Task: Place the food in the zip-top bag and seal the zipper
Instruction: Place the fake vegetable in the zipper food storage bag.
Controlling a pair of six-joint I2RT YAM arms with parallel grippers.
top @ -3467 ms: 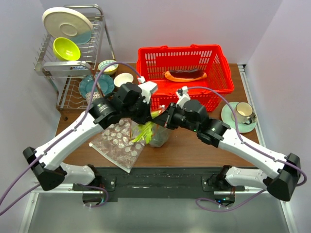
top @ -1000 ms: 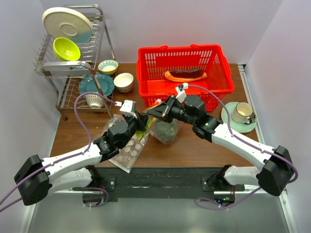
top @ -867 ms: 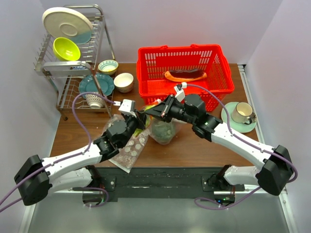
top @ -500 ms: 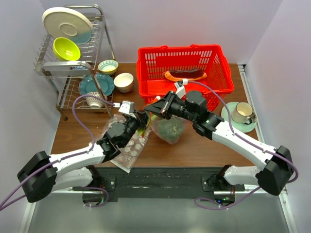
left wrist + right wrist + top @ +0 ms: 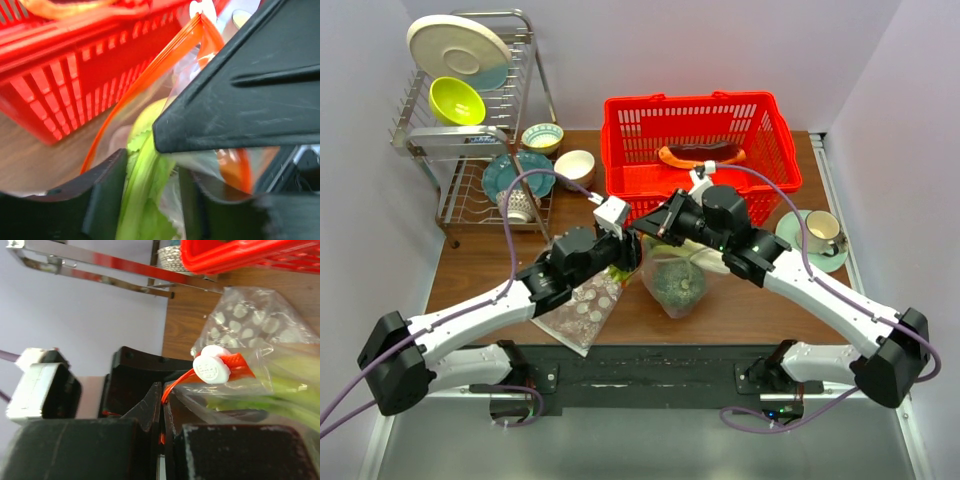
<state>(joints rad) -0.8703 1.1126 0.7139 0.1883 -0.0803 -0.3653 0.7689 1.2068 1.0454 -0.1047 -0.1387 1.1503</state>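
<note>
**Top external**
- Left gripper (image 5: pixel 625 243): held at the bag's mouth, just left of the right gripper; how its fingers stand cannot be told from this angle.
- Right gripper (image 5: pixel 652 230): set on the upper left corner of the zip-top bag (image 5: pixel 658 268), in front of the red basket (image 5: pixel 620 130).
- Zip-top bag: seen mid-table (image 5: pixel 470 270) between the two arms, mouth uppermost.
- Dark green ball (image 5: pixel 678 283): seen inside the bag, low down.
- Light-green stalks (image 5: pixel 617 270): seen at the bag's left edge, under the left gripper.
- Brown slab (image 5: pixel 705 153): lying in the red basket, well apart from the bag.
- Dotted bag (image 5: pixel 582 305): laid flat just left of the zip-top bag.

**Left wrist**
- Left gripper (image 5: pixel 150 185): fingers spread, with the stalks (image 5: pixel 145 150) lying between them and a gap left on one side.
- Zipper (image 5: pixel 150 70): unsealed; two orange edges are parted and meet only at the top corner.
- Stalks: seen between the parted edges.
- Red basket (image 5: pixel 60 70): seen close behind the bag.

**Right wrist**
- Right gripper (image 5: pixel 162 395): fingers pressed together, with the zipper (image 5: pixel 177 380) pinched between them.
- White slider (image 5: pixel 211 367): seated on the zipper just past the fingertips.
- Stalks (image 5: pixel 280 390): seen through the clear plastic.
- Dotted bag (image 5: pixel 240 320): seen on the table beyond.
</note>
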